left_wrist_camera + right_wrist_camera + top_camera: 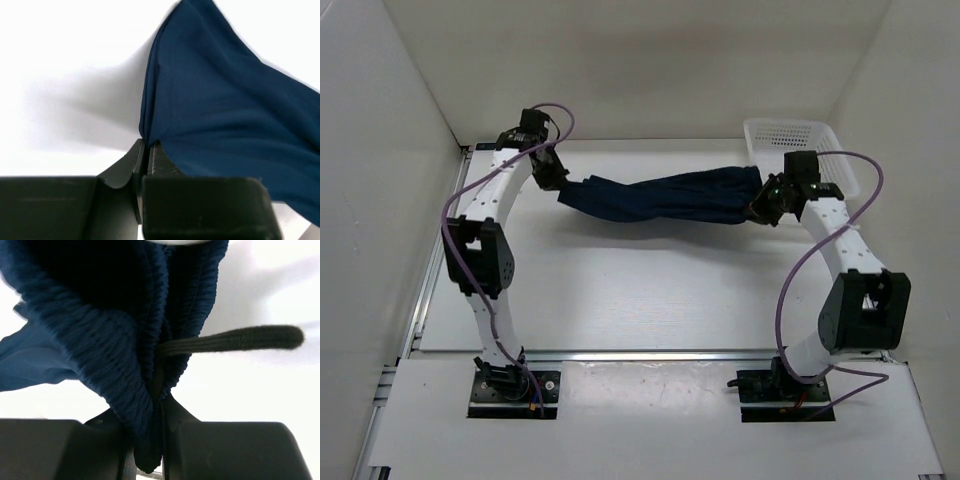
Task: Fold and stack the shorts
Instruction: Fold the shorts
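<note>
Right fingers (230, 450) pinch ribbed, gathered navy shorts (100, 335)

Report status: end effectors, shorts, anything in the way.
Left end effector shut on shorts edge. Right end effector shut on waistband. Strung between them. Basket close behind right arm.

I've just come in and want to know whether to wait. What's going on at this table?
Two robot arms are handling a pair of dark navy shorts. The left gripper is shut on a thin fabric edge at one end. The right gripper is shut on the waistband, beside the drawstring. The shorts are stretched between them over the far part of the table, bunched and not yet folded. A white basket sits far right.
</note>
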`<act>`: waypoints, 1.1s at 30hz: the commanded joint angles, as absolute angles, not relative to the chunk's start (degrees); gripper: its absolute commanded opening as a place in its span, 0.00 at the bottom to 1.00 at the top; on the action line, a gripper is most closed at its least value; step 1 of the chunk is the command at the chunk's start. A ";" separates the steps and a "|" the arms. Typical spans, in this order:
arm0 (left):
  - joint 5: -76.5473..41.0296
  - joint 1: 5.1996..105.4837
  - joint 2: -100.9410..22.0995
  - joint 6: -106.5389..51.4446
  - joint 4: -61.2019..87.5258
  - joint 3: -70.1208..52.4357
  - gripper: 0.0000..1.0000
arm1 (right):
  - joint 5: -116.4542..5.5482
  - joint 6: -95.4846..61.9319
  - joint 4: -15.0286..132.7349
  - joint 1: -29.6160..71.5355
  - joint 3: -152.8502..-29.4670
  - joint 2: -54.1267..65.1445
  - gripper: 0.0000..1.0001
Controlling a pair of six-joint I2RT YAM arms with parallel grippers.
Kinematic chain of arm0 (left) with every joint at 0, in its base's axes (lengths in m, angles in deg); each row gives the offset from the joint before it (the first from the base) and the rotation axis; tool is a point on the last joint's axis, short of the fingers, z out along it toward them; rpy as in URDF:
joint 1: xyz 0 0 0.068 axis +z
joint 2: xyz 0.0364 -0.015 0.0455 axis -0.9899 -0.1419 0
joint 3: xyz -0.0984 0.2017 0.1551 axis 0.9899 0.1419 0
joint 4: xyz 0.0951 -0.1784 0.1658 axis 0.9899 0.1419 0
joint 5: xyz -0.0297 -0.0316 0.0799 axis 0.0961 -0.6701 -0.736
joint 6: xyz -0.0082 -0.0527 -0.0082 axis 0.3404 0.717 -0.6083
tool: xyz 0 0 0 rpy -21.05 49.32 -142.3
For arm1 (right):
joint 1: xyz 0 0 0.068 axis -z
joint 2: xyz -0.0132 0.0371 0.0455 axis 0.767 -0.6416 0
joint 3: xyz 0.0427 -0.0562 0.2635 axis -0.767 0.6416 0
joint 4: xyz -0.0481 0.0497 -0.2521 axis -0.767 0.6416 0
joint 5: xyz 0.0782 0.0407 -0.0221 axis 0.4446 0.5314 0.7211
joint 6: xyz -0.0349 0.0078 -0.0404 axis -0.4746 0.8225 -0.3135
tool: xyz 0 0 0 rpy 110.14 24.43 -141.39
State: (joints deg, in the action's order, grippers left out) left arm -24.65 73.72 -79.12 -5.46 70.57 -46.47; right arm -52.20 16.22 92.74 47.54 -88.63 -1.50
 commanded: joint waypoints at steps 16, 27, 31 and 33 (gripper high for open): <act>-28.83 64.44 -48.23 3.32 65.28 3.99 0.10 | -59.66 12.80 98.68 44.37 -55.42 21.62 0.65; -31.56 64.44 -48.83 1.21 71.51 -2.85 0.99 | -65.20 9.72 102.47 44.37 -73.34 19.36 0.93; -34.36 65.58 -48.83 1.21 72.75 -5.48 0.99 | -67.22 8.23 99.40 43.76 -81.52 12.52 0.45; -34.37 66.10 -48.31 0.69 73.27 -6.19 0.99 | -65.75 6.83 97.99 43.76 -85.03 6.74 0.06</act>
